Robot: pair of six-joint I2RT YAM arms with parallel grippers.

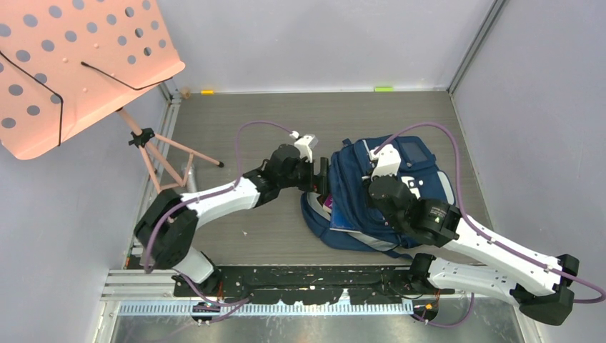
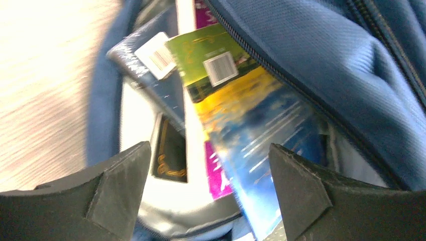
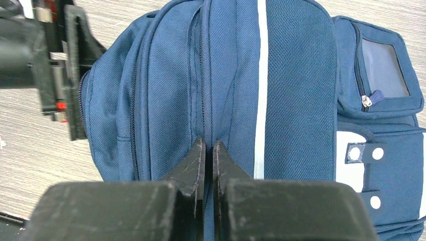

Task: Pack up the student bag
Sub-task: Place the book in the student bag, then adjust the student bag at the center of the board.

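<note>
Closest to the lens in the left wrist view, the left gripper is seen with its jaws spread wide and nothing between them, poised at the open mouth of the student bag. Books are already lodged inside: a blue-and-yellow book slanted on top, a dark blue book with a barcode label beside it, and a magenta cover beneath. The spread is judged to suit either nudging the books deeper or backing out of the opening.

The right gripper is pressed nearly together on the ridge of the bag beside the zip. A fold of fabric appears to be pinched, though the contact itself is hidden by the fingers. Such a hold would be expected to lift the upper flap so that the mouth gapes for the other arm.

From above, the bag is shown lying flat on the table, centre-right, front pocket upward, between the two arms. The books are revealed clearly only by the left wrist camera, while the white stripe and buckle patches are shown only from the right wrist and overhead.
</note>
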